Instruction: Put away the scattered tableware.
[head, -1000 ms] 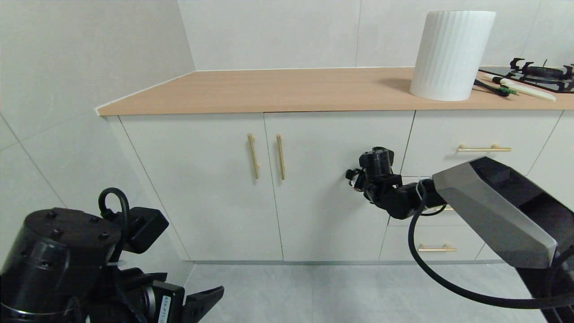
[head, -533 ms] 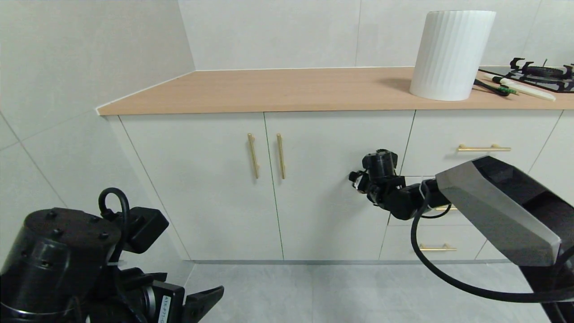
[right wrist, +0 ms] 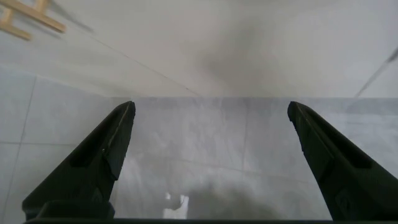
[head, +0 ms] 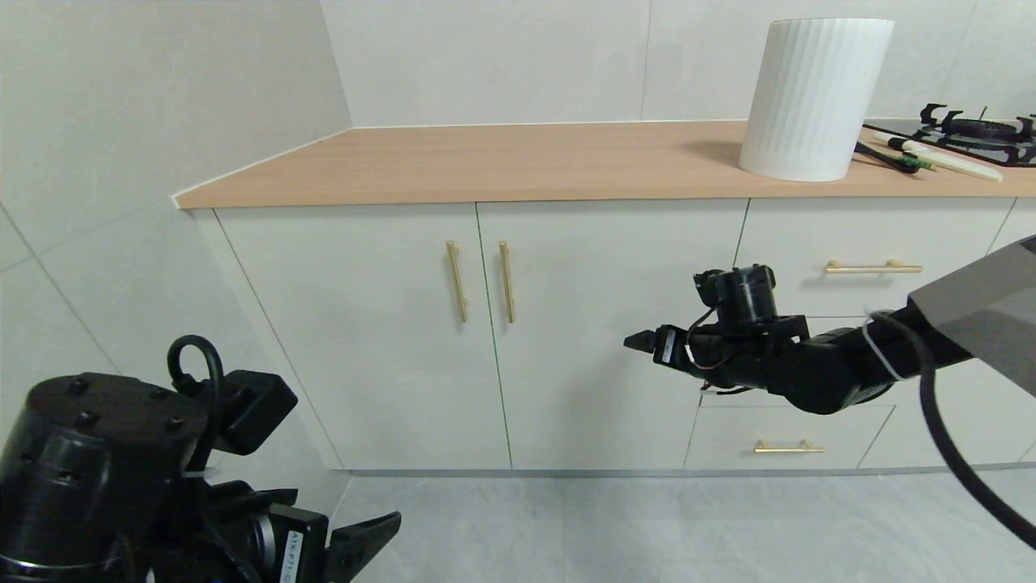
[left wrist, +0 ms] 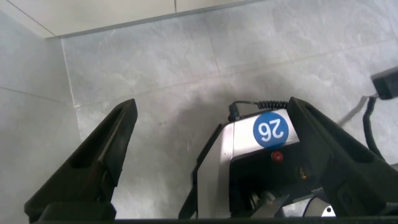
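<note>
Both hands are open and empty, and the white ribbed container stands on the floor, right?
Not the floor: the head view shows the white ribbed container standing on the wooden countertop. The left hand and right hand are open and empty.

The wooden countertop (head: 486,162) holds a tall white ribbed pot (head: 813,97) near its right end. Just beside it lie a black tool (head: 886,159) and a white knife (head: 955,164) (by the black stove (head: 979,129)).
</note>
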### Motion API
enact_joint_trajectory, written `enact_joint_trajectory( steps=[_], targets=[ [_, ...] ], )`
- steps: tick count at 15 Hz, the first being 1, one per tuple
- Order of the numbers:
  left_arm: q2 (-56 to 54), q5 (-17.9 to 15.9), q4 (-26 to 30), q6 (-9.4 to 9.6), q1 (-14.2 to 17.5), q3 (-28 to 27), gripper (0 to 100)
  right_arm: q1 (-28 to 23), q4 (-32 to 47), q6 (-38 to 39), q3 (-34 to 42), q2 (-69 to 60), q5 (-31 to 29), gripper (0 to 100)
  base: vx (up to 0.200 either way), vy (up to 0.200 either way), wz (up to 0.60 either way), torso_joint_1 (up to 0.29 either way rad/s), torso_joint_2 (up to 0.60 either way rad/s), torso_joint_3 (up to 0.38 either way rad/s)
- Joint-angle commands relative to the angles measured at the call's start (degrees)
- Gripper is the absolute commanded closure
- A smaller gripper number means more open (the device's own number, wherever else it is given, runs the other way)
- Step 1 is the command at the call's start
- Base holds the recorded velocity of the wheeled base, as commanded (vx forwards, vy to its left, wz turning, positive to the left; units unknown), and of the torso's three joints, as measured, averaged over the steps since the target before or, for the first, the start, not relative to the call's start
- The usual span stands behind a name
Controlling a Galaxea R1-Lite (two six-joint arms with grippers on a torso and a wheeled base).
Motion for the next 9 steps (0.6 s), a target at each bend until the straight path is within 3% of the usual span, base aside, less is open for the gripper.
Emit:
enact_joint_trajectory(
  steps=[1,4,6,7,9],
  targets=[
    [-4.7,0.9,0.1,1.57,2.3,0.0,0,0.0,-0.1,-1.7,5.9,-10.1,-1.3,0,0.0,0.0,0.0,0.0,0.0,0.0],
    [-12.8,1.0,0.1,5.88,6.9,0.5,0,-1.2,-0.3,-7.7,13.9,-25.3,-5.7,0,0.0,0.0,0.0,0.0,0.0,0.0],
    [-19.1,1.0,0.3,6.58,8.2,1.0,0,-1.2,-0.3,-9.7,22.2,-36.1,-9.4,0,0.0,0.0,0.0,0.0,0.0,0.0],
    [-22.6,1.2,0.2,7.98,9.8,2.4,0,-1.3,-0.3,-11.4,27.0,-42.9,-10.4,0,0.0,0.0,0.0,0.0,0.0,0.0],
    [-29.9,1.1,0.1,16.07,15.5,6.1,0,-4.7,-0.3,-15.5,34.5,-55.7,-10.4,0,0.0,0.0,0.0,0.0,0.0,0.0]
  ],
)
